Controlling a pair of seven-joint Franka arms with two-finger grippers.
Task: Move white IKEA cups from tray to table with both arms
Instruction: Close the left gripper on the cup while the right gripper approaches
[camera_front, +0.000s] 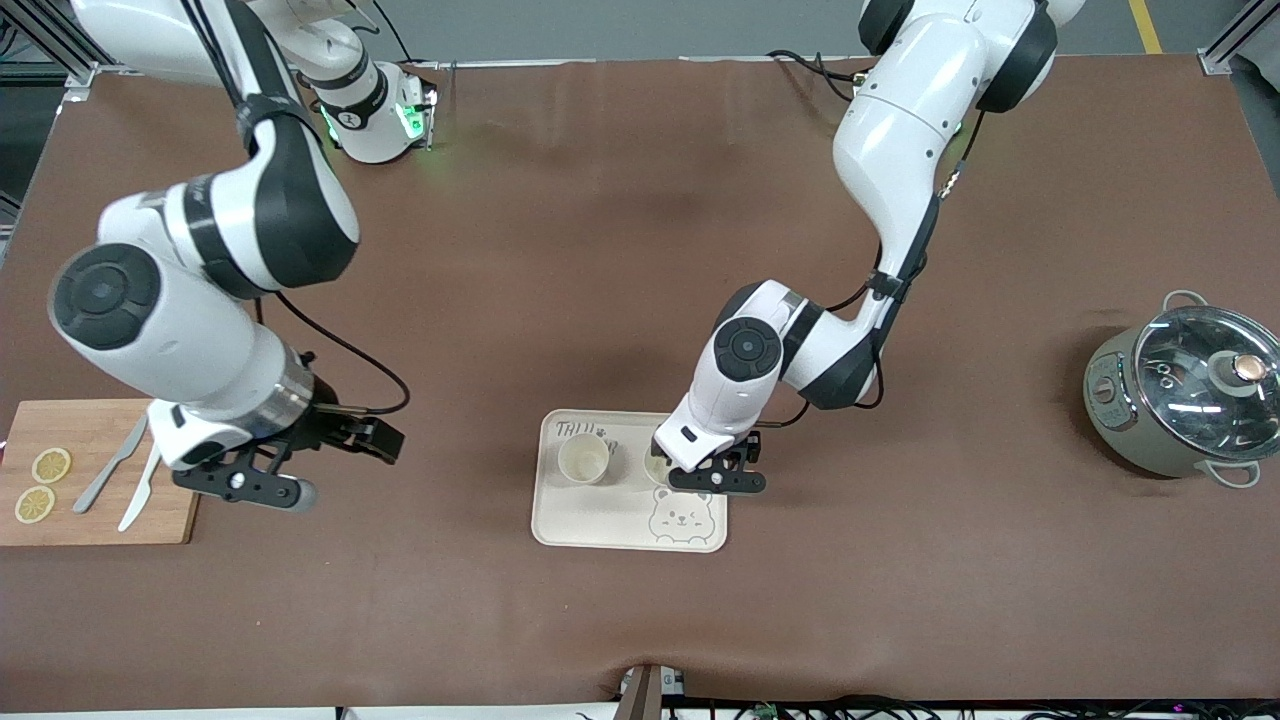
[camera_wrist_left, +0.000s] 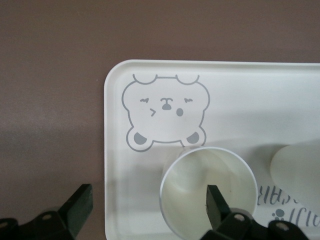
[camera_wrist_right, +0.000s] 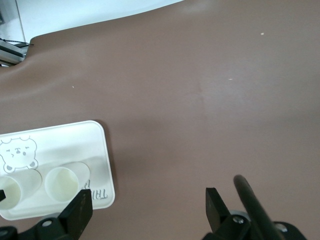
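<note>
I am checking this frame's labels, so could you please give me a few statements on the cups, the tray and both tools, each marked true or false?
1. Both white cups stand on the bear tray. True.
2. The left tool is shut tight on a cup. False: it is open, one finger inside the cup's mouth and the other outside its wall.
3. The right tool holds a cup. False: it is open and holds nothing, by the wooden board.
4. The pot toward the left arm's end of the table has its glass lid on. True.
5. Lemon slices lie on the tray. False: they lie on the wooden board.
</note>
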